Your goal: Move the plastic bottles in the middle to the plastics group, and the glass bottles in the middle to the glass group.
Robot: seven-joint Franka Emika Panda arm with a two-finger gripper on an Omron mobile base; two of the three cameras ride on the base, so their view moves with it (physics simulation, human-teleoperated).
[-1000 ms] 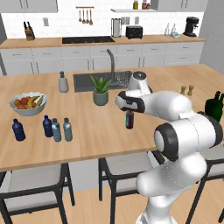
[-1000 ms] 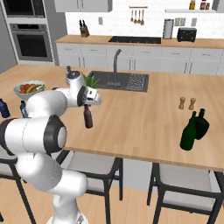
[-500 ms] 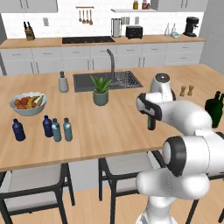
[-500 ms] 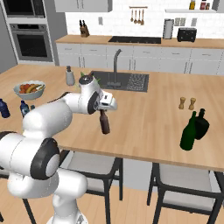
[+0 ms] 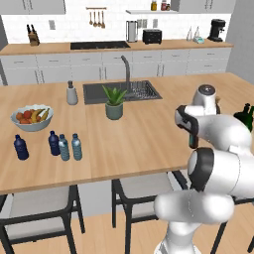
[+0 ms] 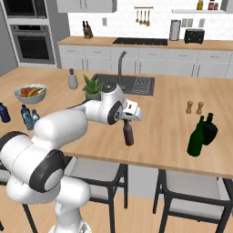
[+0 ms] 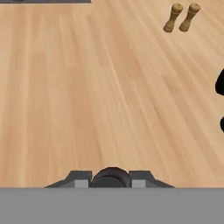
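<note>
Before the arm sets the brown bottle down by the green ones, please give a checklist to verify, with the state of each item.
1. Gripper shut on the brown bottle: ok.
2. Bottle hangs upright, above the counter: ok.
3. Green bottles stand upright at the right: ok.
4. Counter between bottle and green bottles is free: ok.
5. Wooden shakers stand aside from the path: ok.
6. Firmness of the grip: cannot tell.

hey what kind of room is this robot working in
It looks like a home kitchen, rendered rather than real. A wooden island counter holds a sink with a tall faucet, and wall ovens stand at the back left, with a fruit bowl on the counter.
</note>
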